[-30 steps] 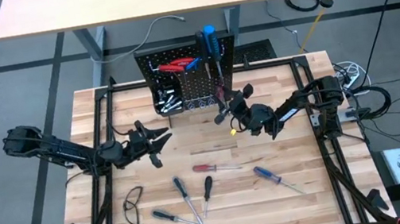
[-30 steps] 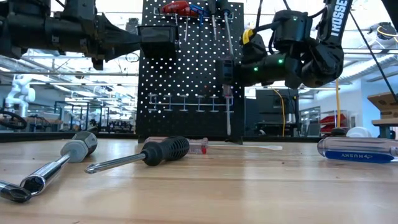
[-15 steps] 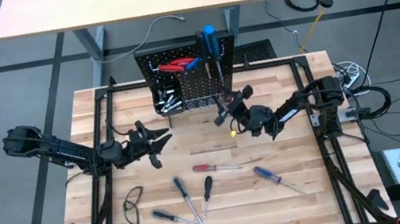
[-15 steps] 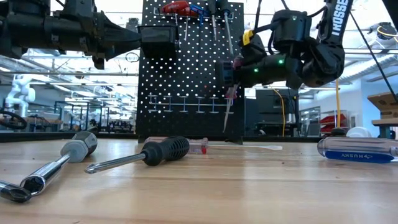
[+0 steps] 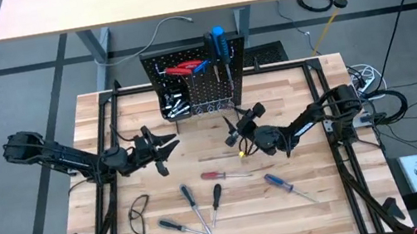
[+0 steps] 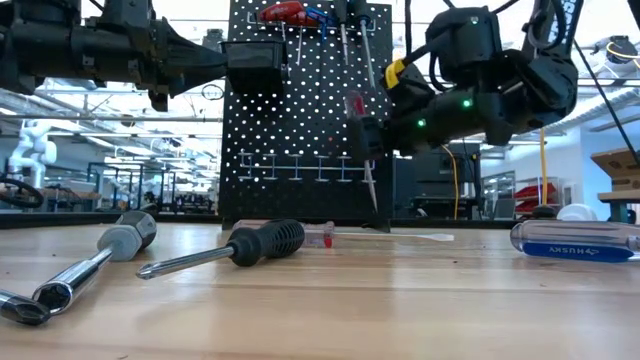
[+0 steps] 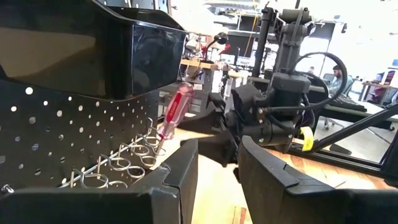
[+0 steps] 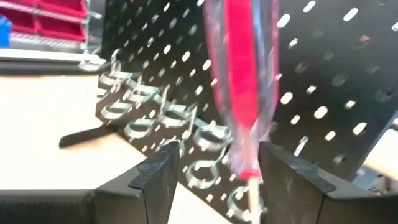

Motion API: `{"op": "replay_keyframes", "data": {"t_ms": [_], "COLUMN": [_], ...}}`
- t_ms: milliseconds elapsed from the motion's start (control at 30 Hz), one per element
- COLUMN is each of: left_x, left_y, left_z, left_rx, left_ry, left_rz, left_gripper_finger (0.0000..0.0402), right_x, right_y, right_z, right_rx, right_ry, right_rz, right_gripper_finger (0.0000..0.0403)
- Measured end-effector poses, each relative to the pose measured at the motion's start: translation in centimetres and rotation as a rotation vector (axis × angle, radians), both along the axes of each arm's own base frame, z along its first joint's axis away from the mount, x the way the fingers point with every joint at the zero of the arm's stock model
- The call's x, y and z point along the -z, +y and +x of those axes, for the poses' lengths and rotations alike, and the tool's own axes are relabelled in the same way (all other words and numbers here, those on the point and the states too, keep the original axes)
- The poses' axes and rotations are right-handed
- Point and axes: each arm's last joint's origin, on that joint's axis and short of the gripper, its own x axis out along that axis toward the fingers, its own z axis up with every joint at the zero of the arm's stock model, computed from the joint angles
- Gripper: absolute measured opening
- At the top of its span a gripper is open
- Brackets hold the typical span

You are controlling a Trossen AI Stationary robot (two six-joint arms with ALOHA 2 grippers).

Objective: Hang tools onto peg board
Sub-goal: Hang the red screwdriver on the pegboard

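The black peg board stands at the table's far edge. On it hang red pliers and a blue-handled screwdriver, and its bin holds silvery pieces. My right gripper is just in front of the board, part open by a clear red-handled screwdriver. The shaft points down through one of the metal rings. My left gripper waits open at the left of the table, facing the board. My right gripper holds nothing; the screwdriver hangs in a ring of the board. The fingers are open and clear of the handle and come from the table's right. The screwdriver stands nearly upright, top tilted toward the table's left, with its tip clear of the table.
Loose tools lie on the near half of the table: a red screwdriver, a blue one, several black-handled ones and a black loop. The strip between them and the board is bare wood.
My right gripper has drawn back from the peg board toward the table's near edge, sunk a little and rolled. The red-handled screwdriver stayed in its ring on the board. Its top leaned toward the table's right half a second ago and now leans left. The tip stays off the table.
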Motion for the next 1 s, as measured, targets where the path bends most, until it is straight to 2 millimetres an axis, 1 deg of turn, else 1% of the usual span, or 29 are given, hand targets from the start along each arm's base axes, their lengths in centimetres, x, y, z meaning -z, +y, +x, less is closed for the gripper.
{"op": "replay_keyframes", "data": {"t_ms": [133,233,300,433,533,633,767,1000], "left_x": [0.0,0.0,0.0,0.0,0.0,0.0,0.0,0.1], "left_y": [0.0,0.0,0.0,0.0,-0.1,-0.1,-0.1,-0.4], "left_z": [0.0,0.0,0.0,0.0,0.0,0.0,0.0,0.1], "left_rx": [0.000,0.000,0.000,0.000,0.018,0.025,0.034,0.137], "left_ry": [0.000,0.000,0.000,0.000,0.000,0.000,-0.002,-0.007], "left_rz": [0.000,0.000,0.000,0.000,0.003,0.003,-0.002,-0.042], "left_gripper_finger": [0.0116,0.0116,0.0116,0.0116,0.0116,0.0116,0.0116,0.0116], "right_x": [0.0,-0.5,-0.9,-1.5,-1.4,-1.3,-1.8,-4.2], "right_y": [0.5,1.2,1.9,3.2,4.4,5.5,7.0,8.7], "right_z": [-0.2,-0.5,-0.7,-1.2,-1.3,-1.4,-1.0,1.4], "right_rx": [-0.022,-0.086,-0.162,-0.392,-0.566,-0.670,-0.708,-0.704], "right_ry": [0.000,0.000,-0.009,0.017,0.054,0.064,0.099,0.229], "right_rz": [0.071,0.145,0.230,0.432,0.546,0.624,0.645,0.657], "right_gripper_finger": [0.0212,0.0212,0.0212,0.0212,0.0212,0.0209,0.0203,0.0201]}}
